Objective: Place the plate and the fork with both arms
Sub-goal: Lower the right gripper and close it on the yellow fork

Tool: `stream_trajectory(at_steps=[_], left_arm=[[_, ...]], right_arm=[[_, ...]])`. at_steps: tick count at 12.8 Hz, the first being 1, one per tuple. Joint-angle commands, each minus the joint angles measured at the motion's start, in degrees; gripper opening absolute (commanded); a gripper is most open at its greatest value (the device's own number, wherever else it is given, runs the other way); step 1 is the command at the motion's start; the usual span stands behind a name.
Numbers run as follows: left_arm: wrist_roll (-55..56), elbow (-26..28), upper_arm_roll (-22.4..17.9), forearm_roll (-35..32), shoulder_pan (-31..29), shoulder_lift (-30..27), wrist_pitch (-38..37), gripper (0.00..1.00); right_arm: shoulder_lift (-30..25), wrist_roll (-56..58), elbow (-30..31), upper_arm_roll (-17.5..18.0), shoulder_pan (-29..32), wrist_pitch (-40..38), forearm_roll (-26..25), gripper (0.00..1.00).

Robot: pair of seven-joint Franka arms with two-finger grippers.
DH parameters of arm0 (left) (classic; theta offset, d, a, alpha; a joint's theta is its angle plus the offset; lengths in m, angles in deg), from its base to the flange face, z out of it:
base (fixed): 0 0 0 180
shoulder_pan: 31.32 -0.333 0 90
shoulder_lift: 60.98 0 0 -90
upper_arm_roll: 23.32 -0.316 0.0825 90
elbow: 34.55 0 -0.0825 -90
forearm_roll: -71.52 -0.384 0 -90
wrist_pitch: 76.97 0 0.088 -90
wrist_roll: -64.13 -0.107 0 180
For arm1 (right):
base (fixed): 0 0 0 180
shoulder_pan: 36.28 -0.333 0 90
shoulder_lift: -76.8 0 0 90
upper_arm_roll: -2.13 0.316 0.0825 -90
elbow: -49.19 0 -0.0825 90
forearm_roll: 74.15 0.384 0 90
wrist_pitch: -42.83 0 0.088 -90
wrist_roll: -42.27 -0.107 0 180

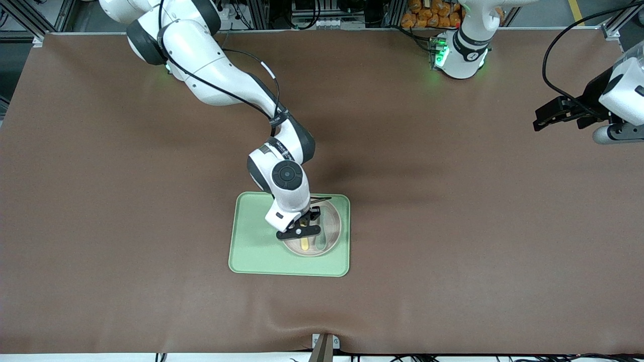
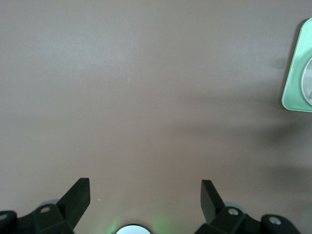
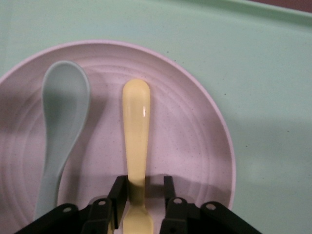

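Observation:
The off-white plate [image 1: 334, 229] rests on the light green tray [image 1: 251, 251], at the tray's end toward the left arm. The pale yellow fork [image 3: 136, 136] lies flat in the plate [image 3: 195, 136] beside a grey-green spoon [image 3: 61, 126]. My right gripper [image 3: 144, 187] is down over the plate with its fingers astride the fork's neck. One finger touches the fork and a gap shows at the other. In the front view the right gripper [image 1: 302, 234] covers most of the fork [image 1: 305, 245]. My left gripper [image 1: 539, 118] waits open in the air over the table's left-arm end, holding nothing.
The tray [image 3: 263, 73] has bare green surface around the plate, mostly toward the right arm's end. The spoon [image 1: 320, 243] lies close beside the fork. In the left wrist view the left gripper [image 2: 145, 187] faces bare brown table, with a tray corner [image 2: 294, 83] at the edge.

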Motion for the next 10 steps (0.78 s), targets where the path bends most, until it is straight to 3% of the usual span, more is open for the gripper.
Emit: stream_trajectory(at_steps=[1,3,6,8,10], left_arm=[[-1.0,0.0,0.1,-1.2,0.1,-0.1,-0.1,1.00],[-1.1,0.0,0.1,-1.1,0.1,-0.1,0.0,1.00],[-1.1,-0.1,0.2,-0.9,0.1,-0.1,0.0,1.00],[-1.1,-0.1,0.2,-0.9,0.1,-0.1,0.0,1.00],[-1.1,-0.1,0.2,-0.9,0.1,-0.1,0.0,1.00]], right_arm=[[1.1,-0.1,-2.0,-0.2,-0.5,-0.6,-0.5,0.16],[0.8,0.0,-2.1,0.0,-0.4,-1.2,-0.5,0.01],[0.0,-0.1,-7.4,2.9,1.3,-9.3,0.8,0.00],[-1.7,0.0,-8.3,3.1,3.1,-11.1,4.3,0.00],[-2.9,0.8,-8.1,2.5,5.2,-11.7,4.3,0.00]])
